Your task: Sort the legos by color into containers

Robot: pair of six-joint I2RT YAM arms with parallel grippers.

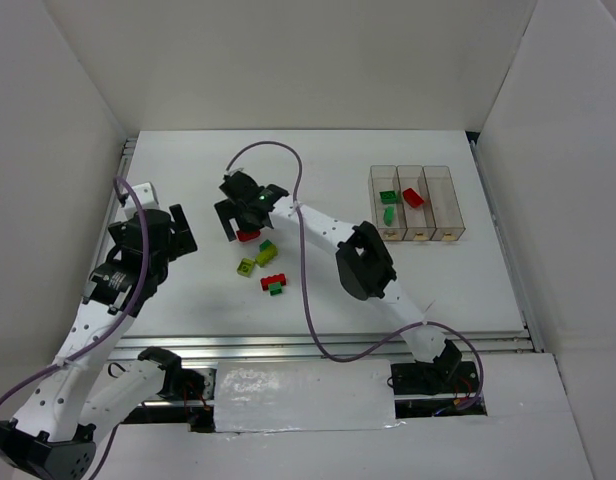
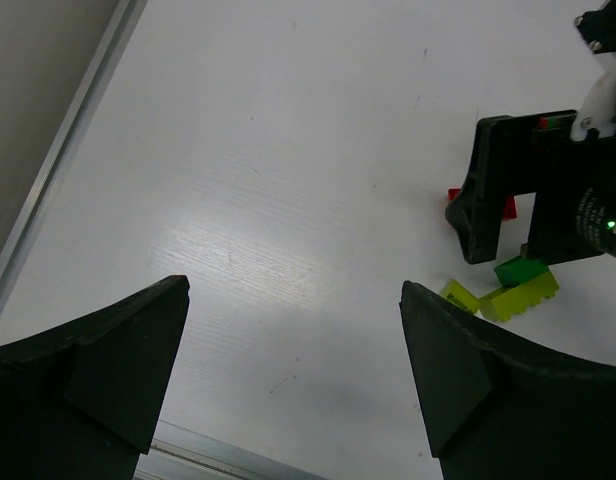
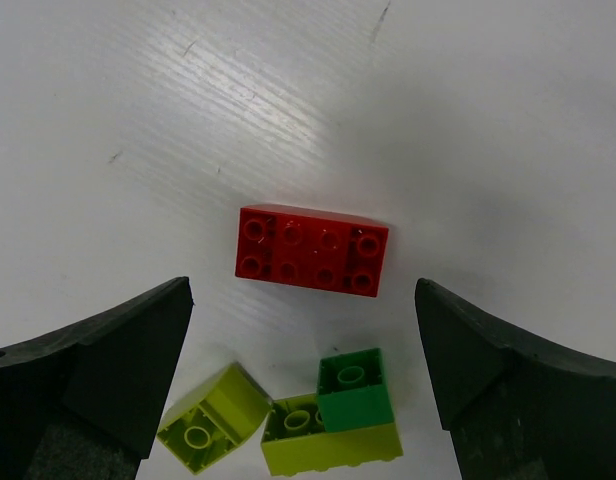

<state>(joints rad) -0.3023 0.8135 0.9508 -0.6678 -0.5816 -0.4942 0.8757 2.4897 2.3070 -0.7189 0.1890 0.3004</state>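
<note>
Top external view: right gripper (image 1: 243,228) spread wide above a red lego (image 1: 248,236) on the tabletop (image 1: 188,180), grasping nothing.
Right wrist view: red lego (image 3: 312,250) flat, studs up, between the parted fingers (image 3: 98,370) and clear of both.
Loose legos: green cube (image 3: 354,388) against a yellow-green brick (image 3: 328,440), small yellow-green piece (image 3: 213,415) just beside; red-and-green pair (image 1: 274,284) nearer the arm bases.
Containers (image 1: 418,203): far right of tabletop; two green legos (image 1: 388,205) in the left bin, one red (image 1: 414,197) in the middle bin.
Left gripper (image 2: 293,370): released, empty, over bare tabletop left of the pile.
</note>
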